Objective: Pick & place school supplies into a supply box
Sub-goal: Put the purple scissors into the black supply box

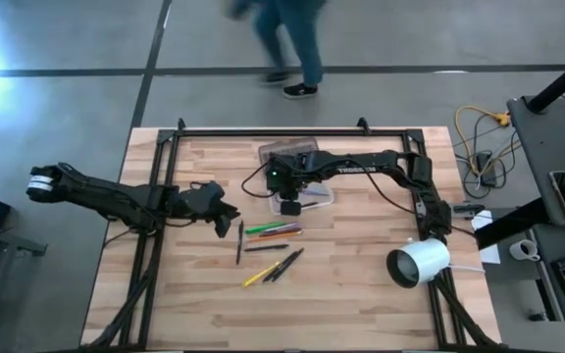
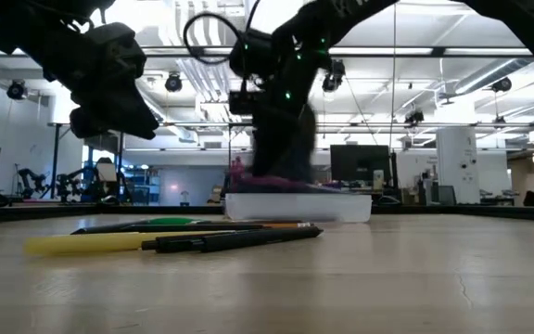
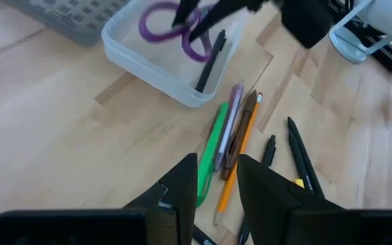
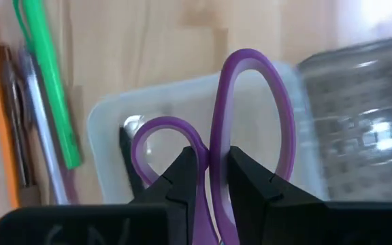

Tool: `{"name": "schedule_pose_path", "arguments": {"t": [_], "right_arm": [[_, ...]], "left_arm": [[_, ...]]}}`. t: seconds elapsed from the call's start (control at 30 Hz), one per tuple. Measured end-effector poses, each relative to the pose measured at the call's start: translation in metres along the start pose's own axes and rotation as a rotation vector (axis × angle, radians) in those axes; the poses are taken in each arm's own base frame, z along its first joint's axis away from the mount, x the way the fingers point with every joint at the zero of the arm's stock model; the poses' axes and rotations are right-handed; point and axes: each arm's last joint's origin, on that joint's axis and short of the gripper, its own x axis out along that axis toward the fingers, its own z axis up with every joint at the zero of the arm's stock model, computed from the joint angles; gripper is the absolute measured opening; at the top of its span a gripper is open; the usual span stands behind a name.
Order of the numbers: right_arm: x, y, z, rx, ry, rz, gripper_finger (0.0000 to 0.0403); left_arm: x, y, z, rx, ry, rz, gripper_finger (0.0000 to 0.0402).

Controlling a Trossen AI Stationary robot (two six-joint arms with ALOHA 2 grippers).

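— Over the supply box [image 1: 307, 188], what's the right claw [image 4: 209, 178] doing?
— It hangs just above the clear case, clenched on the purple scissors [image 4: 250, 129]. Its two dark fingers [image 4: 182, 177] pinch the handle where the two loops meet, and the loops dangle over the open tray.
— Anything in the box?
— One dark pen [image 3: 209, 64] lies inside, along the tray's length. The grey textured lid [image 3: 63, 13] is folded back flat on the desk [image 1: 361, 294] beside it.
— And the left claw [image 3: 216, 180]?
— It hovers above the desk left of the loose supplies, its fingers parted a little and gripping nothing.
— Where are the rest of the supplies?
— On the desk, just in front of the box: a green marker [image 3: 211, 146], an orange pencil [image 3: 235, 167] and a brown one lie side by side. Black pens [image 3: 301, 153] and a yellow marker [image 2: 86, 244] lie a bit farther out.
— Anything else about?
— A white cylinder [image 1: 418, 263] lies near the right edge, and a person [image 1: 292, 44] walks past beyond the desk.
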Motion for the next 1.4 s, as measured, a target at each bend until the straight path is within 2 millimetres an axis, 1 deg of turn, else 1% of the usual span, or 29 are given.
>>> {"name": "schedule_pose_path", "arguments": {"t": [0.17,0.23,0.33,0.43,0.53,0.63,0.7,0.83,0.9,1.0,1.07,1.17,1.23,1.33,1.4], "right_arm": [[0.010,0.002,-0.010,-0.007,0.018,0.032,0.0053],[0.014,0.003,-0.011,-0.022,0.008,0.030,0.0060],[0.015,0.001,-0.006,-0.048,-0.058,0.014,0.0082],[0.014,-0.003,-0.002,-0.092,-0.096,-0.044,0.0110],[0.014,-0.008,-0.003,-0.110,-0.081,-0.086,0.0135],[0.013,-0.009,-0.009,-0.079,-0.026,-0.083,0.0154],[0.007,-0.008,-0.012,-0.066,0.007,-0.075,0.0164],[-0.018,-0.002,-0.011,-0.049,0.006,-0.083,0.0173],[-0.029,-0.001,-0.011,-0.022,0.004,-0.110,0.0175],[-0.043,0.000,-0.010,0.028,-0.020,-0.129,0.0175],[-0.057,0.000,-0.009,0.065,-0.055,-0.138,0.0175],[-0.077,0.001,-0.010,0.131,-0.078,-0.167,0.0175],[-0.085,0.002,-0.012,0.187,-0.078,-0.180,0.0176],[-0.087,0.006,-0.016,0.233,-0.064,-0.162,0.0176],[-0.076,0.010,-0.020,0.267,-0.036,-0.153,0.0176]], "left_arm": [[0.000,0.000,0.000,-0.018,0.000,0.000,0.0088],[0.000,0.000,0.000,-0.019,0.000,0.000,0.0088],[0.000,0.000,0.000,-0.019,0.000,0.000,0.0088],[0.000,0.000,0.000,-0.019,0.001,0.000,0.0088],[0.000,0.000,0.000,-0.035,0.001,0.000,0.0088],[0.000,0.001,-0.001,-0.070,0.012,0.006,0.0088],[0.000,0.004,-0.005,-0.107,0.055,0.031,0.0088],[-0.002,0.014,-0.016,-0.300,0.167,0.148,0.0088],[-0.001,0.015,-0.019,-0.350,0.185,0.177,0.0088],[0.003,0.011,-0.021,-0.353,0.199,0.172,0.0075],[0.008,0.008,-0.020,-0.349,0.213,0.196,0.0057],[0.019,0.001,-0.016,-0.336,0.230,0.240,0.0037],[0.028,-0.004,-0.013,-0.319,0.247,0.267,0.0033],[0.038,-0.014,-0.008,-0.236,0.278,0.277,0.0032],[0.039,-0.022,-0.003,-0.171,0.299,0.282,0.0032]]}}
